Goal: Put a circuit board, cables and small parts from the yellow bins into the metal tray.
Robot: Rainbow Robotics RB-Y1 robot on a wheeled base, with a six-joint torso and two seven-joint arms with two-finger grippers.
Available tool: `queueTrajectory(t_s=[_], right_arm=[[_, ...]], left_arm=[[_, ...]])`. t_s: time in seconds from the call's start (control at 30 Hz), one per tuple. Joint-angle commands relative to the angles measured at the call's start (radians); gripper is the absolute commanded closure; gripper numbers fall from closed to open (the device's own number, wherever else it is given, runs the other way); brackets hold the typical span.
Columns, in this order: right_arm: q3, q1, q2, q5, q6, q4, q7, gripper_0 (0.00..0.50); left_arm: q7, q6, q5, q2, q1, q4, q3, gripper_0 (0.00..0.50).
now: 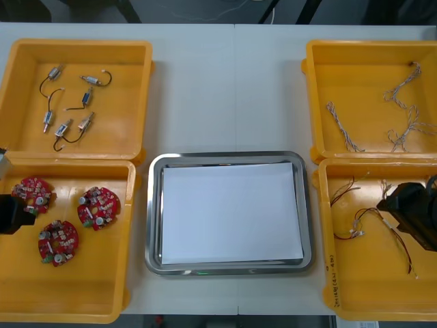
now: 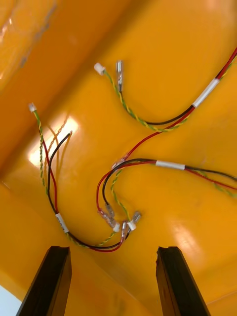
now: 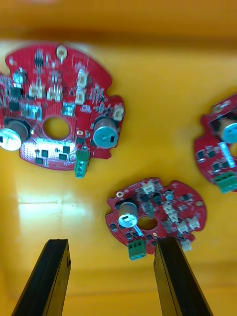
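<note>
Front view: metal tray point(image 1: 153, 212) holds nothing yet. Wrist views: left gripper point(image 3: 111, 243) wide above a circuit board point(image 3: 155, 217), right gripper point(image 2: 113, 249) wide above red and yellow cables point(image 2: 168, 164), each poised to pick

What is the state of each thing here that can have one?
left gripper: open, over the circuit boards, holding nothing.
right gripper: open, over the red and yellow cables, holding nothing.
metal tray: white inside, nothing in it.
circuit boards: three, flat in their yellow bin.
</note>
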State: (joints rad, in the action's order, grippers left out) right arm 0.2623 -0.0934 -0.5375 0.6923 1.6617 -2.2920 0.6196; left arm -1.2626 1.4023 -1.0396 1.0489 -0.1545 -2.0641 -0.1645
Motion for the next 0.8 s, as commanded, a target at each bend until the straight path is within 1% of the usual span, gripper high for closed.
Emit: queueTrajectory(t_s=[0.03, 0.13, 0.2, 0.23, 0.3, 0.37, 0.5, 0.53, 0.6, 0.63, 0.7, 0.73, 0.8], right_arm=[[0.025, 0.003, -0.111, 0.015, -0.008, -0.038, 0.172, 0.0], [0.025, 0.006, -0.173, 0.027, -0.03, -0.037, 0.258, 0.0], [0.025, 0.008, -0.219, 0.047, -0.04, -0.037, 0.331, 0.0], [0.025, 0.008, -0.23, 0.05, -0.04, -0.037, 0.35, 0.0], [0.025, 0.008, -0.253, 0.053, -0.04, -0.037, 0.44, 0.0], [0.025, 0.008, -0.269, 0.058, -0.042, -0.03, 0.575, 0.0], [0.025, 0.014, -0.276, 0.081, -0.056, -0.003, 0.759, 0.0], [0.025, 0.014, -0.276, 0.087, -0.059, 0.003, 0.776, 0.0], [0.02, 0.024, -0.276, 0.121, -0.069, 0.031, 0.87, 0.0], [0.017, 0.026, -0.276, 0.128, -0.069, 0.039, 0.891, 0.0], [0.012, 0.038, -0.276, 0.156, -0.069, 0.071, 0.994, 0.0], [0.011, 0.04, -0.276, 0.159, -0.069, 0.078, 1.019, 0.0], [0.006, 0.049, -0.276, 0.162, -0.069, 0.097, 1.108, 0.0]], left_arm=[[-0.235, 0.011, -0.057, 0.069, 0.023, -0.034, -0.058, 0.0], [-0.301, 0.006, -0.089, 0.083, 0.015, -0.039, -0.073, 0.0], [-0.348, -0.019, -0.114, 0.095, -0.007, -0.051, -0.087, 0.0], [-0.359, -0.028, -0.12, 0.1, -0.013, -0.053, -0.089, 0.0], [-0.397, -0.057, -0.14, 0.111, -0.031, -0.059, -0.09, 0.0], [-0.443, -0.108, -0.163, 0.125, -0.06, -0.068, -0.09, 0.0], [-0.521, -0.2, -0.174, 0.148, -0.126, -0.097, -0.09, 0.0], [-0.532, -0.21, -0.177, 0.151, -0.135, -0.1, -0.09, 0.0], [-0.574, -0.261, -0.184, 0.161, -0.18, -0.114, -0.09, 0.0], [-0.584, -0.27, -0.186, 0.161, -0.189, -0.117, -0.09, 0.0], [-0.627, -0.315, -0.192, 0.171, -0.232, -0.129, -0.09, 0.0], [-0.638, -0.325, -0.194, 0.172, -0.243, -0.134, -0.09, 0.0], [-0.676, -0.373, -0.198, 0.183, -0.289, -0.145, -0.09, 0.0]])
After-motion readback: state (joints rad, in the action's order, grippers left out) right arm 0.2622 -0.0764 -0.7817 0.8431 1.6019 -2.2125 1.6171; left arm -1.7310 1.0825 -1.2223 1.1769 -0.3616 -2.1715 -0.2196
